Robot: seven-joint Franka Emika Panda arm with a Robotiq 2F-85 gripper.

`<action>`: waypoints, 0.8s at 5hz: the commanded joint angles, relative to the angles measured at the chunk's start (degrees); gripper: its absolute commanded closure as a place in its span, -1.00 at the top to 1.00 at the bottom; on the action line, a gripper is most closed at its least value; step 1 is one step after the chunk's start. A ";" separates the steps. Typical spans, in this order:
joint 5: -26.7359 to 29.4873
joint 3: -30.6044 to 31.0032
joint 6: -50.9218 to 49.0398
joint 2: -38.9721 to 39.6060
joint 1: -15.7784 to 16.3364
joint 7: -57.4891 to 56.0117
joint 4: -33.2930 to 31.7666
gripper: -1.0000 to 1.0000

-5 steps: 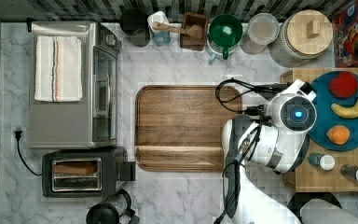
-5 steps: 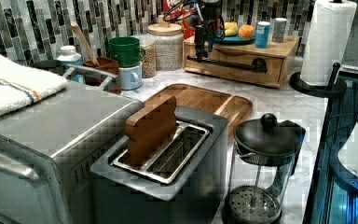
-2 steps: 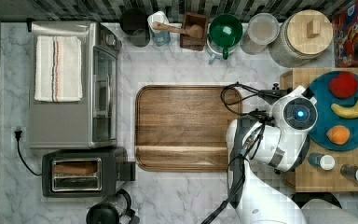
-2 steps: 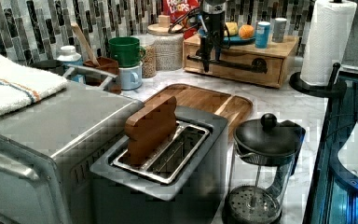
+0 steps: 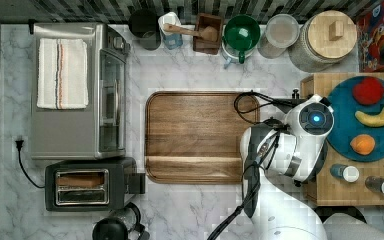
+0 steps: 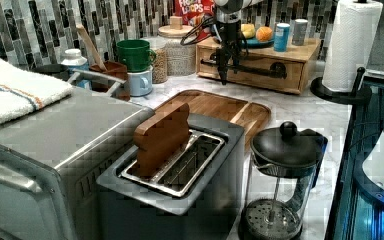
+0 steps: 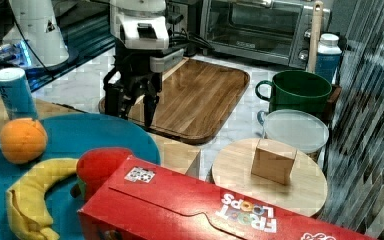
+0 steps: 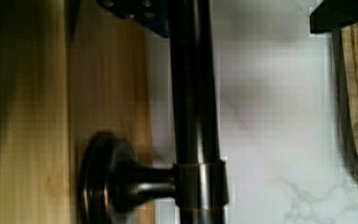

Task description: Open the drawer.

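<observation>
drawer handle horiz., facing tray

Arm comes down from the top edge, tool hanging in front of the drawer at the left end of its black bar handle — fingers spread, tips pointing down, either side of the bar. Drawer front looks flush with its wooden box. Box top carries a blue plate with fruit and two small bottles. Brown tray lies on the marble table just ahead of the drawer. Foreground: toaster, French press, toaster oven with a folded towel on top. Paper towel roll at the left view's right.
</observation>
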 commanded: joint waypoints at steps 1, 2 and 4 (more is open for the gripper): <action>0.34 2.62 -1.15 -6.18 7.47 9.08 -2.93 1.00; 1.88 5.84 -2.20 -6.21 6.40 7.31 -2.49 1.00; 5.50 9.58 -0.67 -7.85 6.71 4.60 -5.95 1.00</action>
